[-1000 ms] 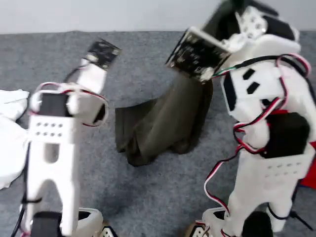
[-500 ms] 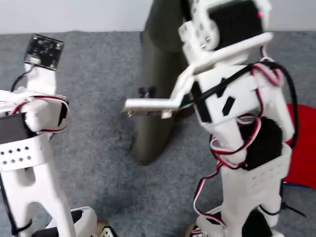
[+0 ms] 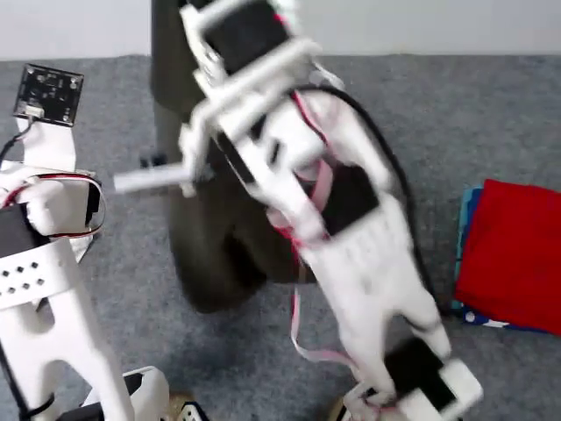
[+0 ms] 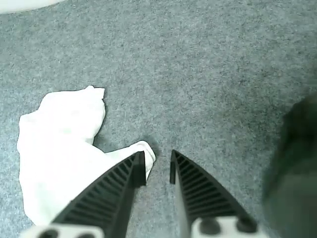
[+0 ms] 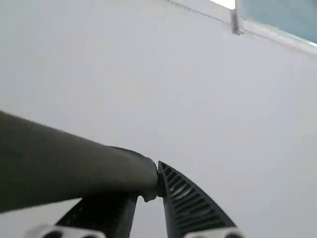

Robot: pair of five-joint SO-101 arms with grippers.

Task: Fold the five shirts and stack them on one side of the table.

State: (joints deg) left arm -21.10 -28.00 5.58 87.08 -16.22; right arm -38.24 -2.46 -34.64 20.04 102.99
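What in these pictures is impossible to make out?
Dark shirt: top cut off by the high view's upper edge; the blurred right arm covers its middle.
Under the red shirt, high view: a blue edge peeks out; what lies beneath is hidden.
White shirt, left wrist view: partly hidden behind the jaws.
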